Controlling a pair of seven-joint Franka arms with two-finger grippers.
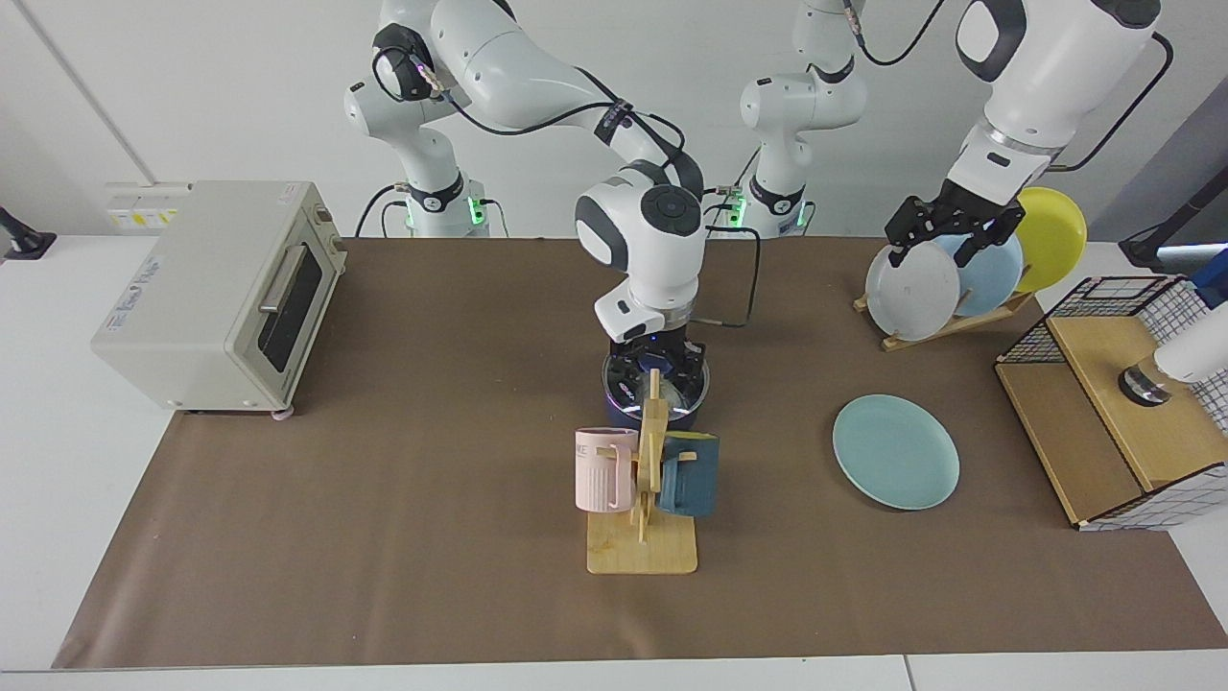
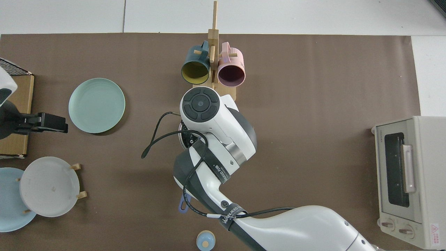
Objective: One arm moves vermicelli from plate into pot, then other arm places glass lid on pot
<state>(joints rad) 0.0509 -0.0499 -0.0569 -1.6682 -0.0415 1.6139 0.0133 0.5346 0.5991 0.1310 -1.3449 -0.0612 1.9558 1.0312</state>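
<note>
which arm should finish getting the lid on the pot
Right. Its claw is directly above the pot, at the lid, and the plate is already bare. The left claw waits high up by the plate rack, well away from the pot.
</note>
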